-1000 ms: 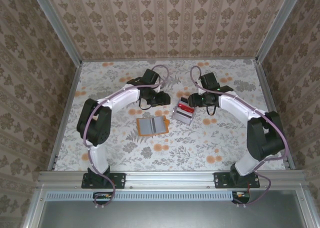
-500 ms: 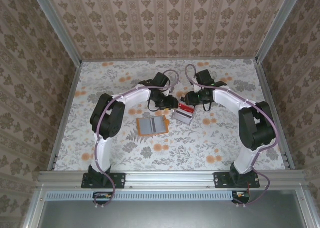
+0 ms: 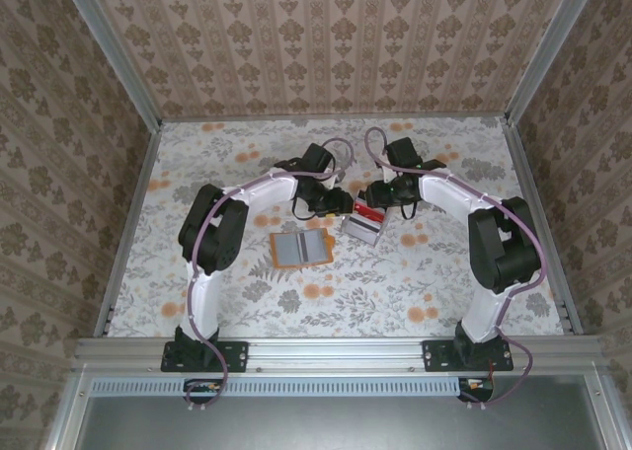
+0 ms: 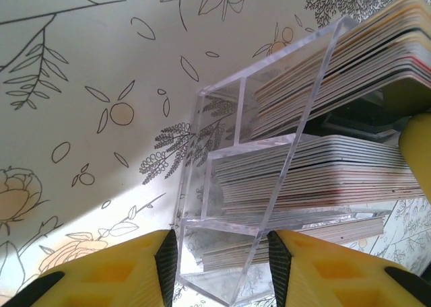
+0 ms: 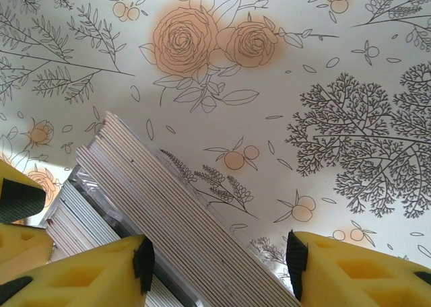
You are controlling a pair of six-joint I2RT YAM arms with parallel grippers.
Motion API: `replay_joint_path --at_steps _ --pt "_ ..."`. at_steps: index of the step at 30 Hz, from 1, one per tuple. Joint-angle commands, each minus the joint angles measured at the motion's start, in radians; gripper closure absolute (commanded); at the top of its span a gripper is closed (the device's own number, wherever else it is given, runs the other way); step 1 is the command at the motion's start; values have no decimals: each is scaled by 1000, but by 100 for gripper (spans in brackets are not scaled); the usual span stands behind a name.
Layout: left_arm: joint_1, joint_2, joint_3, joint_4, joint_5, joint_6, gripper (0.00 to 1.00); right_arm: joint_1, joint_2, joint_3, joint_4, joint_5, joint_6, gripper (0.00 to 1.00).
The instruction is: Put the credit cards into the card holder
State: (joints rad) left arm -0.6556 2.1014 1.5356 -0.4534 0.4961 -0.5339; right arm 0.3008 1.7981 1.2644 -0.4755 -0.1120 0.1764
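Top external view, near to far: the card holder (image 3: 299, 247) lies opened flat, grey inside up, just left of the centre of the surface (image 3: 197, 292). It is well apart from all 4 edges and neither arm touches it. No card is seen in it, so the task is judged to stand at its first pick.

Just beyond it, toward the far edge and slightly right of centre, stands a clear rack (image 3: 355, 229). It carries the credit cards (image 3: 367, 214) in tight stacks, with a red one showing on the far side. The 2 arms meet at this rack.

Left wrist view: the left end effector (image 4: 220, 253) has its jaws parted astride 1 end of the rack. The pads (image 4: 168, 260) sit right at the rack walls, but whether they press on them cannot be told.

Right wrist view: the right end effector (image 5: 217, 253) is released. Its jaws stand apart over the card edges, bare surface shows between the stack and 1 pad, and it grasps nothing.

Hazards from this state:
1. The cards lie face to face, so a closing grasp may lift several at once or slip off a thin edge.
2. If the rack is not clamped, an upward pull may drag or tip it and spill the stacks.
3. The 2 end effectors work just beside each other, so a sideways correction may bring their fingers into contact.
4. The card holder lies loose and may slide when a card is pushed in.
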Motion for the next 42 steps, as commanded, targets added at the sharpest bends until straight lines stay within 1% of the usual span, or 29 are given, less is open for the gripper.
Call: replay_joint_path --at_steps 1,11,15,20,22,30,38,42 --pt "4 43 -55 9 -12 -21 57 -12 -53 21 -6 32 4 44" --pt "4 36 -75 24 -11 -23 58 -16 -51 21 -5 30 0 45" --pt "2 37 -75 28 -5 -26 58 -8 -46 21 -8 -47 -22 44" --pt "2 40 -74 28 -8 -26 58 -8 -9 27 -37 -38 -41 42" --pt "1 42 -76 30 -5 -26 58 -8 3 22 -33 -26 -43 42" --pt "1 43 -78 30 -6 -27 58 -10 43 36 -28 84 -52 41" --pt "2 48 -78 27 -6 -26 59 -15 -3 26 -2 175 -45 41" --pt "2 54 -77 28 -4 -27 59 -18 -26 21 12 194 -45 41"
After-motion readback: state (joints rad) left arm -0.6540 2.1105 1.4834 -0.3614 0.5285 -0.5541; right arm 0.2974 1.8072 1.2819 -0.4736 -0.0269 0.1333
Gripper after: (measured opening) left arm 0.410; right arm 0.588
